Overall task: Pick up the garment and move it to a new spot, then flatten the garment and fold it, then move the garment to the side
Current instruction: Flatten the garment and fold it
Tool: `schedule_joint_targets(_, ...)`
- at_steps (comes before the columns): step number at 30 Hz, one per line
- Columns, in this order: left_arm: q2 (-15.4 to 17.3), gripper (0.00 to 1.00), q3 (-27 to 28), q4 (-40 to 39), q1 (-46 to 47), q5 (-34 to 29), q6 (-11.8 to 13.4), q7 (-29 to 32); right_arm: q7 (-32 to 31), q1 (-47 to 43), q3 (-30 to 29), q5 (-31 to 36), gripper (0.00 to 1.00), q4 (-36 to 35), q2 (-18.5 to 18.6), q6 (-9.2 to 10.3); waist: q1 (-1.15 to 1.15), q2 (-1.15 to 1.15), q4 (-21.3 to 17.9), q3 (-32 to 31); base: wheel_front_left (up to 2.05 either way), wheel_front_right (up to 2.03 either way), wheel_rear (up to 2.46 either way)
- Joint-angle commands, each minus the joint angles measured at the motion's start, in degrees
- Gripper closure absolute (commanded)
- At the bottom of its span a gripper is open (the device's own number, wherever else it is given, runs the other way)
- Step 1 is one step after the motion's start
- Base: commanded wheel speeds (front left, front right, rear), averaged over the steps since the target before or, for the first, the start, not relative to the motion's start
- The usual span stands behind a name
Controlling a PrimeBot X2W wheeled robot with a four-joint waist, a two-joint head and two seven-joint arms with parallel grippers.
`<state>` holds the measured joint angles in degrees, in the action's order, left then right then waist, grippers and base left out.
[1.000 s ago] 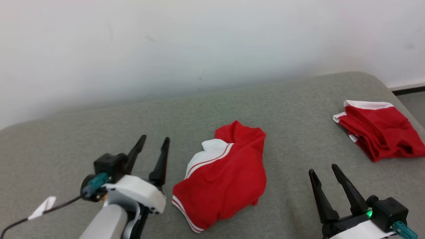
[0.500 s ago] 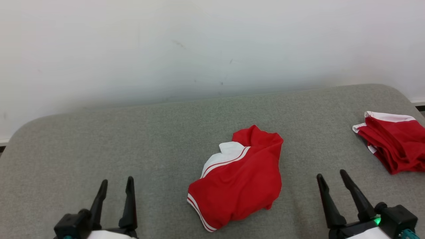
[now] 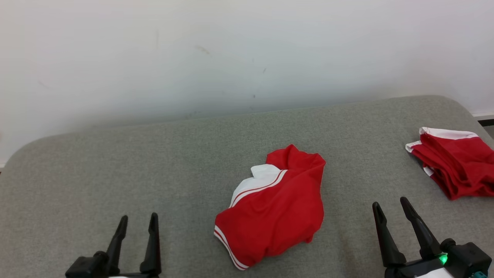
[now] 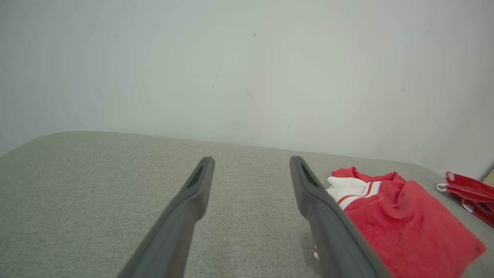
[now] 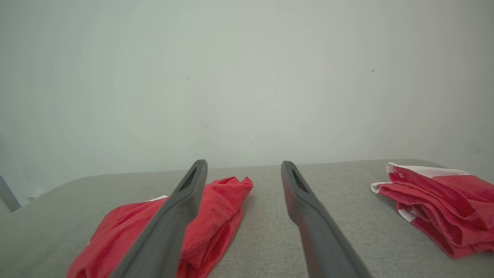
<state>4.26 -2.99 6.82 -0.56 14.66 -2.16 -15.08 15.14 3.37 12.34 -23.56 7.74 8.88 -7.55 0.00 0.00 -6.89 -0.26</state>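
Head view: red garment (image 3: 274, 216) is seen crumpled on the grey cushion (image 3: 115, 162), between both grippers | left gripper (image 3: 139, 217) spread wide, empty, garment to its right | right gripper (image 3: 390, 202) spread wide, empty, garment to its left | long axis judged near-left to far-right; neither arm clearly nearer

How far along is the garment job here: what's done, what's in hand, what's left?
Looks done: one folded red-and-white garment lies at the right edge of the grey fabric surface. In hand: nothing; the left gripper and right gripper hover either side of the crumpled red garment with white trim, fingers spread and empty. Left: picking that one up, moving, flattening, folding and setting it aside.
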Motion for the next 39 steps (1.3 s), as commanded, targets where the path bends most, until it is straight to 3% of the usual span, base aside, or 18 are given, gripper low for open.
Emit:
schedule_joint_targets(1, -0.12, 0.0, 0.42, 0.33, 0.27, -0.81, -0.38, -0.1, -0.02, 0.27, 0.14, 0.47, 0.0, -0.09, -0.14, 0.12, 0.0, 0.0, -0.15, -0.01, 0.0, 0.0, 0.0)
schedule_joint_targets(13, -1.01, 0.0, -1.99, 6.32, 1.67, -1.46, -2.6, 0.03, -0.02, 1.0, 0.44, 0.15, 0.0, 0.83, 0.23, 0.12, 0.0, 0.0, -0.73, -0.13, 0.0, 0.0, 0.0)
schedule_joint_targets(19, 0.56, 0.0, -6.79, 13.62, 5.97, -0.19, -4.66, 4.89, -0.02, 2.0, 0.33, 0.2, 0.0, 0.76, 0.76, 0.12, 0.0, 0.0, -1.94, 0.31, 0.0, 0.0, 0.0)
schedule_joint_targets(28, 3.83, 0.0, -12.2, 20.75, 13.73, 4.72, -5.3, 14.31, -0.01, 3.37, 0.38, -0.09, 0.0, 0.5, 0.67, 0.12, 0.0, 0.0, -5.71, 2.56, 0.0, 0.0, 0.0)
schedule_joint_targets(37, 8.74, 0.0, -22.41, 23.76, 19.86, 14.13, -5.26, 20.88, -0.02, 4.68, 0.76, -0.27, 0.0, 0.87, -0.46, 0.12, 0.0, 0.0, -9.53, 5.46, 0.0, 0.0, 0.0)
schedule_joint_targets(38, 9.25, 0.35, -23.1, 23.72, 20.29, 14.87, -5.25, 20.76, -0.02, 4.66, 0.6, -0.31, 0.0, 0.88, -0.57, 0.12, 0.0, 0.0, -9.85, 5.63, 0.0, 0.0, 0.0)
schedule_joint_targets(39, 9.61, 1.0, -23.87, 23.71, 20.45, 15.74, -5.25, 20.73, -0.02, 4.59, 0.48, -0.33, 0.0, 0.95, -0.62, 0.12, 0.0, 0.0, -10.1, 5.69, 0.0, 0.0, 0.0)
